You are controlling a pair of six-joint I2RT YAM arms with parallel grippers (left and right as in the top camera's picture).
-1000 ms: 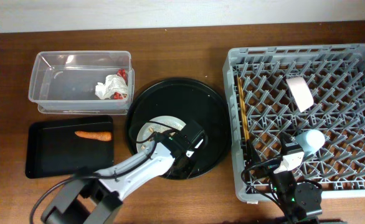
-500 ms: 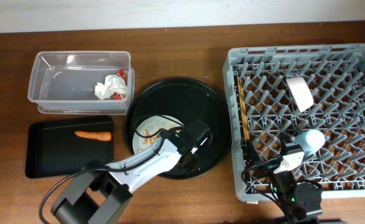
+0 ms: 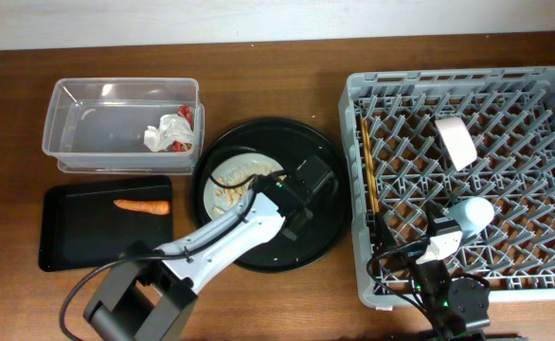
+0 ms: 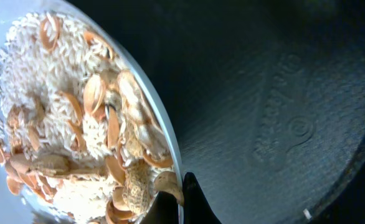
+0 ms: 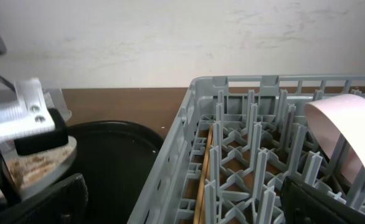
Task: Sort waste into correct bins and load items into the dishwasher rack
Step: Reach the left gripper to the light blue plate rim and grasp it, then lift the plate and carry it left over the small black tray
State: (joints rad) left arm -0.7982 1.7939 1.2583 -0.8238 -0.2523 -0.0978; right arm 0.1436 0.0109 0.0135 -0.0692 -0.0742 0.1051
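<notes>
Left gripper is pinching a pale round plate at its three-o'clock rim; right gripper is hovering, fingers spread, above the grey plastic rack.

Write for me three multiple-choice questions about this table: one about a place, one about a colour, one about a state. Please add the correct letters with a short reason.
1. Where does the carrot lie?
A. in the dishwasher rack
B. in the shallow black tray
C. on the plate

2. What colour is the cup in the dishwasher rack?
A. red
B. black
C. light blue

3. In what state are the left fingers?
A. shut on the rim of the plate
B. open above the carrot
C. shut on the cup

Answers:
1 B: the overhead view shows the carrot alone on the tray's black floor.
2 C: the cup shows pale blue among the grey pegs.
3 A: the left wrist view shows the fingers pinched together on the plate's edge, beside the rice.
</notes>
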